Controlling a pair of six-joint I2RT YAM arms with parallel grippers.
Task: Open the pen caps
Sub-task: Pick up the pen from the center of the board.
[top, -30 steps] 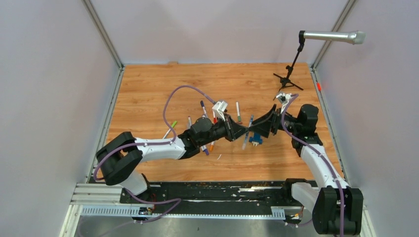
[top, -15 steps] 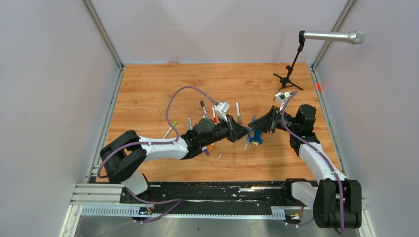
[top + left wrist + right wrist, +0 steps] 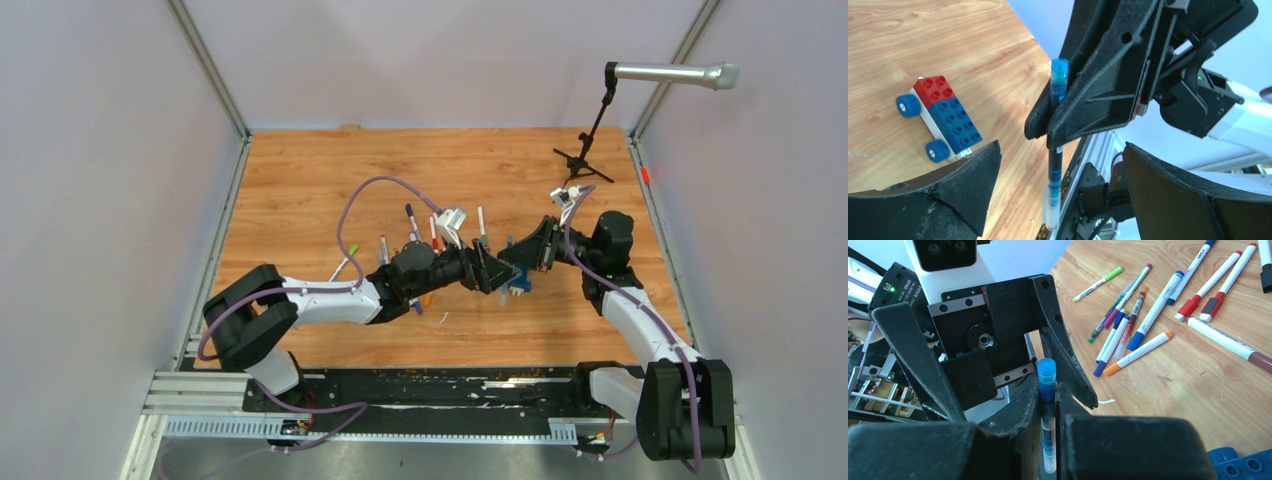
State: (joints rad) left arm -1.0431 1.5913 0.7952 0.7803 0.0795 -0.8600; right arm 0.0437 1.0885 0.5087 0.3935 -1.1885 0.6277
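My right gripper [image 3: 1048, 390] is shut on a thin blue pen [image 3: 1046, 375] that stands upright between its fingers, blue end up and clear end down. The same pen [image 3: 1055, 165] shows in the left wrist view, pinched by the right gripper's fingers [image 3: 1098, 95]. Around it, without touching, my left gripper [image 3: 1060, 150] stands wide open. Both grippers meet above the table's middle, left gripper [image 3: 493, 270] and right gripper [image 3: 516, 257]. Several capped pens [image 3: 1128, 335] lie on the wood, with caps in green [image 3: 1116, 271], purple [image 3: 1148, 266], orange [image 3: 1168, 333] and red [image 3: 1189, 306].
A blue-and-red toy block on wheels [image 3: 940, 115] lies on the wood just under the grippers; from above the block [image 3: 518, 286] sits at centre right. A microphone stand [image 3: 585, 160] stands at the back right. More pens [image 3: 410, 222] lie behind the left arm.
The left gripper has opened and let go of the blue pen. The right gripper has closed on it and now holds it alone.
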